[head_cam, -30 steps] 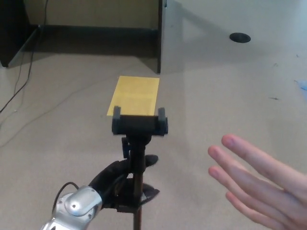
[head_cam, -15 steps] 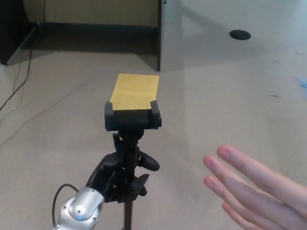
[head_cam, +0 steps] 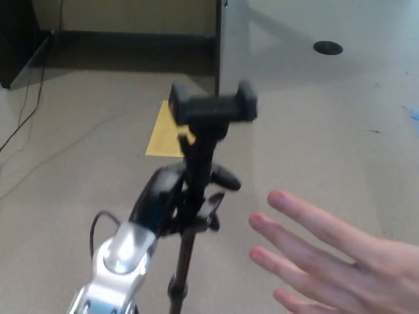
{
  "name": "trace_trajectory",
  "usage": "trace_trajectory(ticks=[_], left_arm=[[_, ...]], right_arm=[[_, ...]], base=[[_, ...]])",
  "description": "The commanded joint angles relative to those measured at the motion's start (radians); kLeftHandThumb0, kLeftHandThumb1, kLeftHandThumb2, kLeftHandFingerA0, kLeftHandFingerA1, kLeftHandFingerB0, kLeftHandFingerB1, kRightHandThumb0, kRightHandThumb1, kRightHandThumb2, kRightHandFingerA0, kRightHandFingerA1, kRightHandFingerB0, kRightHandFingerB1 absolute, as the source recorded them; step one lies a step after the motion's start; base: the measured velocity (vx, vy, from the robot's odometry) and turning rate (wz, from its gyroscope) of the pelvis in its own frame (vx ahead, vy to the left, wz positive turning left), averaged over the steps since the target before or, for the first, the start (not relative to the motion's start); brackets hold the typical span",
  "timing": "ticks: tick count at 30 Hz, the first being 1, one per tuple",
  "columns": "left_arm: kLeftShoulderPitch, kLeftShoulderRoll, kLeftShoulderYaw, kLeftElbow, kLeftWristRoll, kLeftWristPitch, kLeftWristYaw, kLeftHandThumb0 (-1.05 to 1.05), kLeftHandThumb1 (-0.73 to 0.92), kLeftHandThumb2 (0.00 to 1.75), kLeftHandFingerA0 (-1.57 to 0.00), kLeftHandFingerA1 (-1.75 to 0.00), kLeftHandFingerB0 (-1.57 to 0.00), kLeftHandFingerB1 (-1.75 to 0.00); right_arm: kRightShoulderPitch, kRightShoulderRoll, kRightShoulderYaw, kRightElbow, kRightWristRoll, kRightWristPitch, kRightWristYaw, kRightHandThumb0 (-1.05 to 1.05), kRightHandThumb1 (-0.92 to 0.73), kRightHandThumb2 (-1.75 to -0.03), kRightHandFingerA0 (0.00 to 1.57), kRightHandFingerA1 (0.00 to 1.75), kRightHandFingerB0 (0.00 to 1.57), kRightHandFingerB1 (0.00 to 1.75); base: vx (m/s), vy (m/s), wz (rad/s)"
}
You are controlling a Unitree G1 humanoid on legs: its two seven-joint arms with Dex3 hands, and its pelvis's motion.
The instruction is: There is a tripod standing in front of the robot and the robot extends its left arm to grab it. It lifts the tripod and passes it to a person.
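One head camera, looking steeply down at the floor.
It sits close above the tripod (head_cam: pixel 208 150), facing forward; beyond the tripod a yellow sheet (head_cam: pixel 169 134) lies on the floor, with no second view to overlap.

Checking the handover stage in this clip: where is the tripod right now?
In the head view the tripod is at centre, gripped by the robot's left hand, with the person's open hand just to its right.

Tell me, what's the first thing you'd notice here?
In the middle, the robot's left hand grips a black tripod by its pole, its clamp head up top. A person's hand reaches in open from the lower right, close beside it. Behind lies a yellow sheet on the floor.
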Motion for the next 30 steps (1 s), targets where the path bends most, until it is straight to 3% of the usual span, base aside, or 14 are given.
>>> trace_trajectory(ticks=[1, 5, 8, 14, 16, 22, 24, 25, 26, 27, 30], left_arm=[[-0.110, -0.036, 0.002, -0.223, -0.089, 0.159, -0.046, -0.08, 0.77, 0.82, -1.07, -1.28, -0.80, -1.10], [-0.212, -0.060, 0.019, -0.305, -0.115, 0.298, -0.039, -0.11, 0.72, 0.86, -1.12, -1.24, -0.86, -1.08], [-0.283, -0.080, 0.020, -0.332, -0.142, 0.328, -0.051, -0.13, 0.69, 0.87, -1.13, -1.26, -0.86, -1.06], [-0.467, -0.144, -0.003, -0.365, -0.124, 0.467, -0.016, -0.12, 0.76, 0.74, -1.09, -1.28, -0.83, -1.07], [-0.529, -0.230, 0.021, -0.355, -0.209, 0.505, -0.004, -0.10, 0.73, 0.79, -1.08, -1.27, -0.85, -1.06], [-0.607, -0.342, 0.021, -0.393, -0.238, 0.599, 0.058, -0.12, 0.66, 0.88, -1.12, -1.32, -0.88, -1.10], [-0.605, -0.361, 0.003, -0.413, -0.243, 0.602, 0.073, -0.14, 0.65, 0.88, -1.12, -1.32, -0.88, -1.12], [-0.611, -0.367, -0.005, -0.428, -0.246, 0.636, 0.085, -0.16, 0.70, 0.74, -1.09, -1.32, -0.85, -1.12], [-0.604, -0.375, -0.042, -0.440, -0.223, 0.639, 0.097, -0.15, 0.68, 0.79, -1.10, -1.30, -0.84, -1.12], [-0.604, -0.382, -0.058, -0.446, -0.223, 0.650, 0.104, -0.18, 0.68, 0.78, -1.11, -1.27, -0.86, -1.11], [-0.596, -0.408, -0.106, -0.473, -0.230, 0.677, 0.124, -0.19, 0.75, 0.68, -1.06, -1.31, -0.82, -1.08]], right_arm=[[0.045, -0.017, -0.001, -0.003, 0.000, 0.002, 0.002, -0.40, -0.70, -0.60, 0.66, 0.43, 0.47, 0.36], [0.024, -0.022, -0.001, -0.001, 0.000, 0.010, 0.011, -0.39, -0.69, -0.61, 0.62, 0.41, 0.47, 0.35], [0.032, -0.024, -0.001, -0.007, -0.002, 0.009, 0.008, -0.39, -0.70, -0.61, 0.63, 0.41, 0.47, 0.35], [0.038, -0.019, 0.000, -0.001, -0.003, 0.000, -0.006, -0.40, -0.69, -0.62, 0.66, 0.43, 0.46, 0.36], [0.027, -0.006, -0.012, 0.015, 0.012, 0.015, -0.002, -0.39, -0.69, -0.61, 0.65, 0.41, 0.45, 0.35], [0.022, -0.009, -0.031, 0.022, 0.020, 0.015, -0.009, -0.41, -0.68, -0.61, 0.64, 0.41, 0.44, 0.34], [0.025, -0.009, -0.040, 0.029, 0.024, 0.023, -0.005, -0.41, -0.68, -0.61, 0.63, 0.40, 0.45, 0.35], [0.025, -0.010, -0.043, 0.032, 0.024, 0.020, -0.004, -0.41, -0.68, -0.61, 0.62, 0.40, 0.45, 0.35], [0.017, -0.001, -0.043, 0.039, 0.025, 0.012, 0.001, -0.40, -0.68, -0.61, 0.63, 0.40, 0.44, 0.34], [0.015, 0.004, -0.047, 0.037, 0.030, 0.008, 0.005, -0.46, -0.57, -0.83, 0.53, 0.53, 0.39, 0.47], [0.016, 0.012, -0.049, 0.033, 0.026, 0.012, -0.010, -0.46, -0.58, -0.83, 0.53, 0.53, 0.40, 0.47]], base=[[0.00, 0.000, 0.00], [0.00, 0.000, 0.00], [0.00, 0.000, 0.00], [0.00, 0.000, 0.00], [0.00, 0.000, 0.00], [0.00, 0.000, 0.00], [0.00, 0.000, 0.00], [0.00, 0.000, 0.00], [0.00, 0.000, 0.00], [0.00, 0.000, 0.00], [0.00, 0.000, 0.00]])
